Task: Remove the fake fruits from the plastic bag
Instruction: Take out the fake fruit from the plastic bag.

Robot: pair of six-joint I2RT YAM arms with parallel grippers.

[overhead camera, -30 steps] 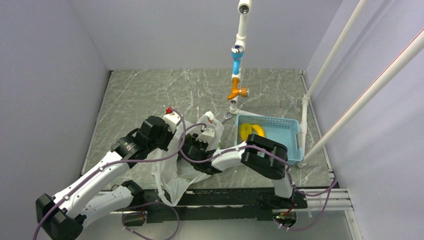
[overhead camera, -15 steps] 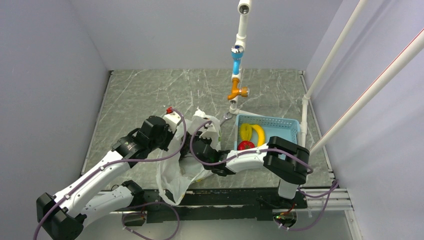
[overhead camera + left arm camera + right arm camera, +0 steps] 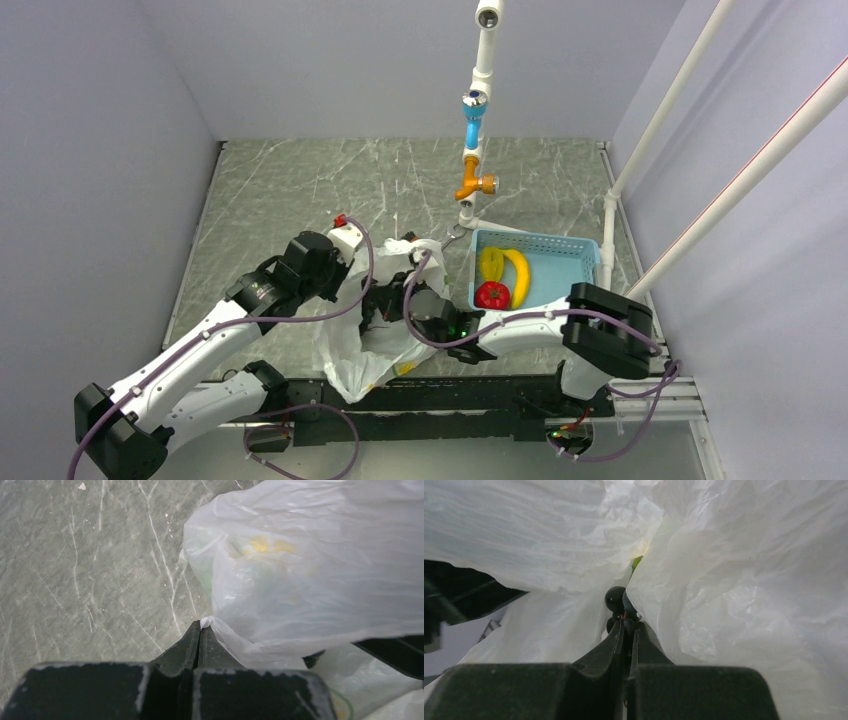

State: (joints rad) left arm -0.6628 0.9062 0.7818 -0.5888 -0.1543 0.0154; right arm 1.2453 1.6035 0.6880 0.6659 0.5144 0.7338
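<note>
While the thin translucent white plastic bag [image 3: 345,352] slumps at the grey marbled table [image 3: 280,190] near edge, left gripper [image 3: 200,628] clenched on its film should hold taut so right gripper [image 3: 626,626], pinching the dark purple grape bunch [image 3: 614,599] inside, lifts straight out

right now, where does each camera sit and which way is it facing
top external: fixed above and behind the arm bases, looking down on the table; both arms, the plastic bag and the basket show.
left wrist: on the left arm, looking along the left gripper, shut on a fold of the plastic bag; only its fingers show.
right wrist: on the right arm, facing into the bag; right gripper shut on the grape bunch; only its fingers show.
shared: all three see the bag.
</note>
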